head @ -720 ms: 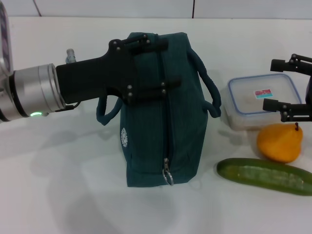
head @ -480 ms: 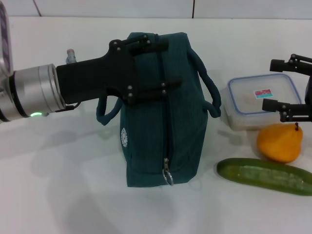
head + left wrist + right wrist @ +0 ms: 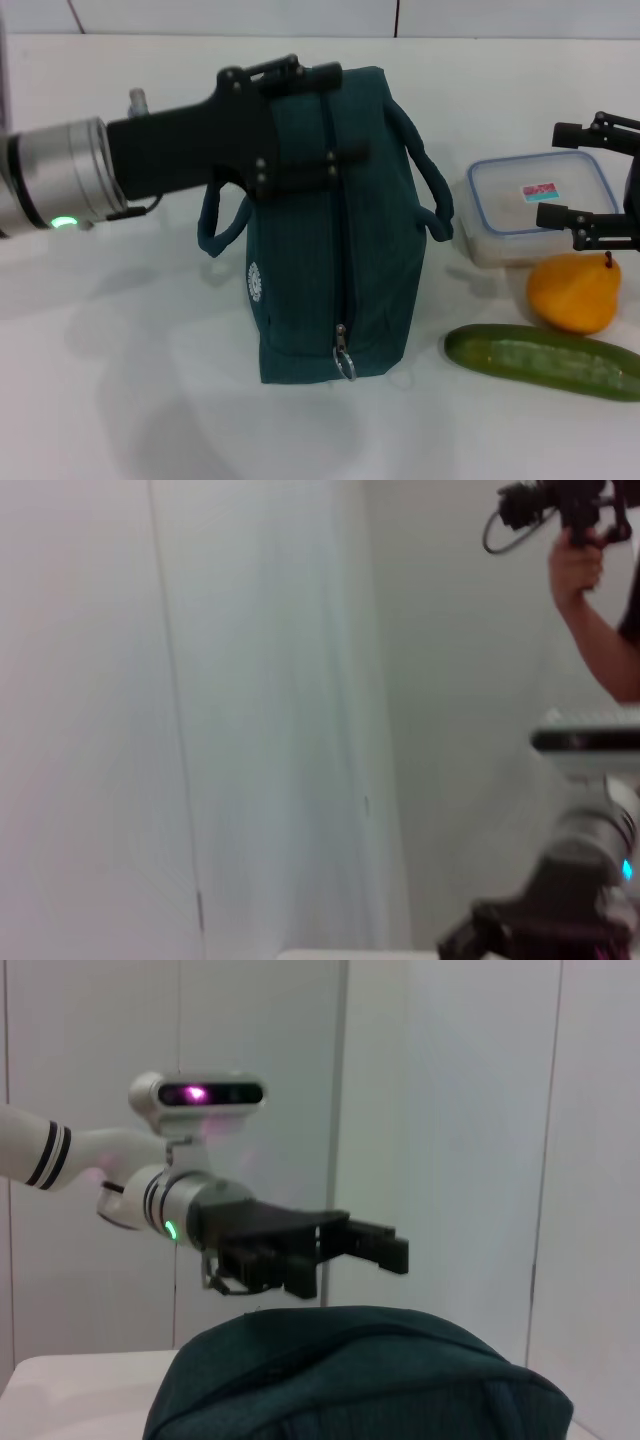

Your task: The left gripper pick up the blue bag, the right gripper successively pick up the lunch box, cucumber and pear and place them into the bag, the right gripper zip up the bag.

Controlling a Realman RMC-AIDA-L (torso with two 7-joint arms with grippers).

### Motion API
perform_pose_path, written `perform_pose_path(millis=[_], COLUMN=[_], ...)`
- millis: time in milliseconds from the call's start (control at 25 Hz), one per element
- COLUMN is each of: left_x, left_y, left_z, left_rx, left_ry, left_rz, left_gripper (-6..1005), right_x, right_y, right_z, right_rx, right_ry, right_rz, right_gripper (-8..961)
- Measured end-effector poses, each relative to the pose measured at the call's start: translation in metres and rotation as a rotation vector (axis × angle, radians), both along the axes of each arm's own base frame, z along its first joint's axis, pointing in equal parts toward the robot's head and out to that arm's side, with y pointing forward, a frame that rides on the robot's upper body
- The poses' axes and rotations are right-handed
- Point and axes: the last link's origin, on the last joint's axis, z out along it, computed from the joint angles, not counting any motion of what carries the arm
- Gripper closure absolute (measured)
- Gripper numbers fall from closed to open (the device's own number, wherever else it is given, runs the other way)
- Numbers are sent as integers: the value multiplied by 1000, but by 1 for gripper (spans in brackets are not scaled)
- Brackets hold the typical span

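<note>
While it stands upright on the white table (image 3: pixel 120 400), the bag (image 3: pixel 335 250) occupies the middle of the head view: dark teal fabric, zip closed along its length, ring pull (image 3: pixel 344 362) hanging at the near lower end, small white round logo (image 3: pixel 255 281) on the side toward the robot's left. One loop handle (image 3: pixel 430 185) hangs on the right side, another (image 3: pixel 215 225) on the left.

Left pincer (image 3: pixel 325 115): black, on a silver arm with a green light, reaching in from the left above the bag's top. Its two fingers lie spread apart over the far half of the bag, one near the far edge and one across the zip line. The right wrist view shows it hovering just over the bag's rounded top, holding nothing.

Lunch box (image 3: pixel 540 205): clear, blue-rimmed lid with a red-and-blue label, on the table to the right of the bag, near the right handle.

Pear (image 3: pixel 573 292): yellow-orange, just in front of the lunch box.

Cucumber (image 3: pixel 545 362): dark green, lying crosswise nearest the robot, close in front of the pear.

Right pincer (image 3: pixel 590 180): black, fingers wide apart, empty, at the right edge above the lunch box.
</note>
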Motion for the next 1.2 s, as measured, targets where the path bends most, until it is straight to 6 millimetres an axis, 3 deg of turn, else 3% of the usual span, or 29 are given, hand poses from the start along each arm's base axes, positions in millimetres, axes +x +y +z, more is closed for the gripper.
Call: perform_pose_path(millis=[200, 320, 840, 1200], left_x=[17, 30, -1, -14], left_y=[4, 4, -5, 3], left_z=[27, 49, 47, 44], left_rx=[-43, -109, -275, -246], left_ry=[-17, -1, -2, 39], left_rz=[80, 214, 534, 644], left_gripper=[257, 261, 277, 288], right_x=[-1, -2, -9, -12], right_y=[0, 1, 4, 5], right_z=[2, 3, 1, 0], right_rx=[-6, -3, -6, 0], right_ry=[2, -1, -13, -19], right_rz=[5, 9, 41, 61], right_gripper=[99, 99, 98, 99])
